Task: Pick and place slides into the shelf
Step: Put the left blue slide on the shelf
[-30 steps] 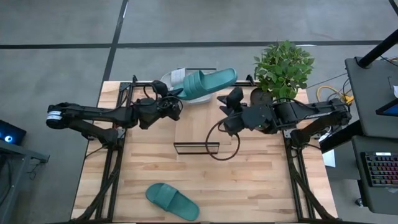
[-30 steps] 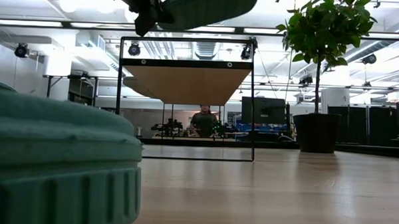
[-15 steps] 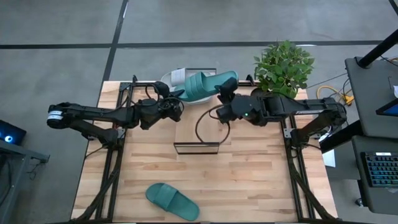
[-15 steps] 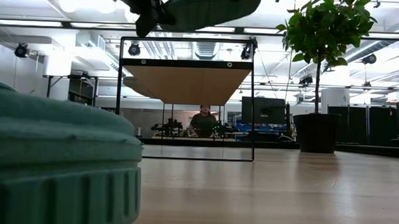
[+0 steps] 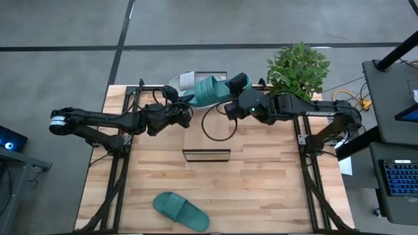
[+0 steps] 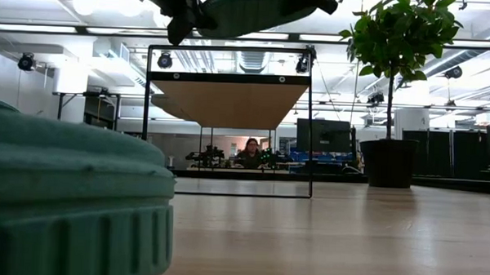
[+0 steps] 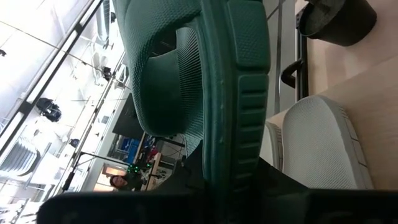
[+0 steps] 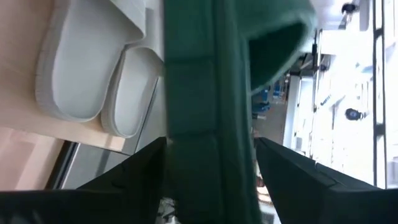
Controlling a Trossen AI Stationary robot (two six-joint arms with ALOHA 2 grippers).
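teal foam slide (image 5: 210,90) hangs in the air above the far end of the long narrow wood-topped shelf (image 5: 206,134), one end pinched in the left gripper (image 5: 185,99), whose fingers are clamped together on its edge. the right gripper (image 5: 236,88) sits at the slide's other end with its fingers spread wide, one on each side of the sole; whether they press it i cannot tell. two pale grey-white foam slides (image 8: 93,68) lie side by side on the shelf top below the lifted one. a second teal slide (image 5: 180,210) lies alone on the butcher-block table (image 5: 274,183) near its front edge. a potted green plant (image 5: 298,68) stands at the far right corner.
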